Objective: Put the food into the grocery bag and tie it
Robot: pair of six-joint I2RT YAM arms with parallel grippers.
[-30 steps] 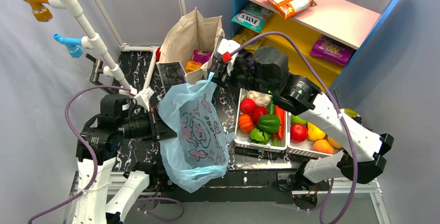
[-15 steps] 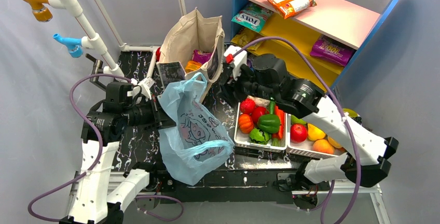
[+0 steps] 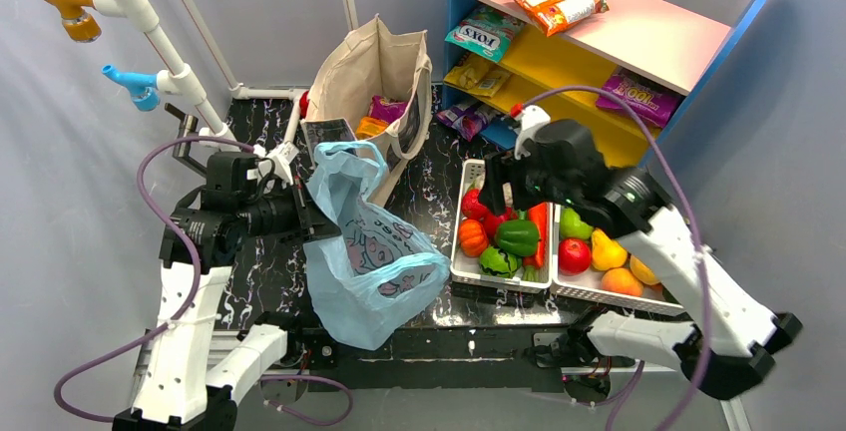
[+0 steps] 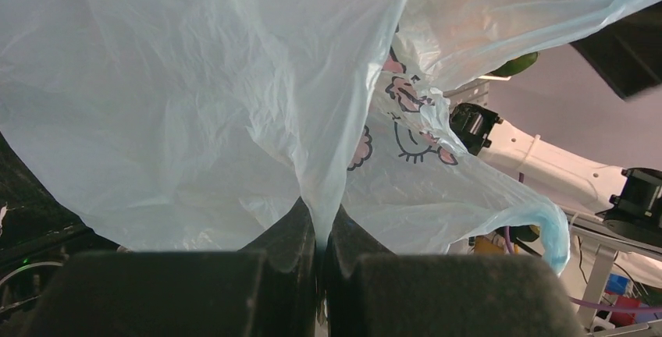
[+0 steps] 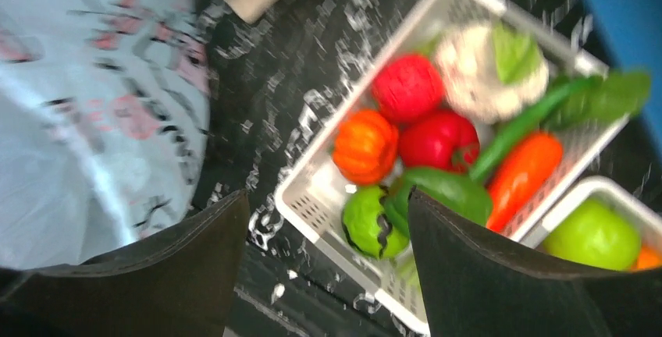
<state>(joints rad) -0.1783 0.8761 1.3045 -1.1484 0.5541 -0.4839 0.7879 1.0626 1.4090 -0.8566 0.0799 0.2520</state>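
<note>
Black marbled counter (image 3: 439, 177) fills the top view, with a shelf (image 3: 599, 47) and a tote (image 3: 369, 77) at the back. We see the left jaws clamped on one edge of the bag (image 3: 371, 261). The bag hangs from them and slumps onto the counter on their far side. The right jaws hover over a white basket (image 3: 457, 266) holding the food (image 3: 504, 236); from here we cannot tell how wide they stand. A second basket (image 3: 599, 296), with fruit, sits just past the first.

At the left wrist, we find the jaws pressed together with a fold of the bag (image 4: 195, 95) pinched between them, and its film spreads above them.

At the right wrist, the jaws stand wide apart and hold nothing. Below and between them lies the basket (image 5: 312, 208) with a pumpkin (image 5: 364, 146), a red ball (image 5: 407, 87), a green pepper (image 5: 441, 193) and a cauliflower (image 5: 488, 72). The bag (image 5: 94, 103) lies outside the jaws, at the view's left.
</note>
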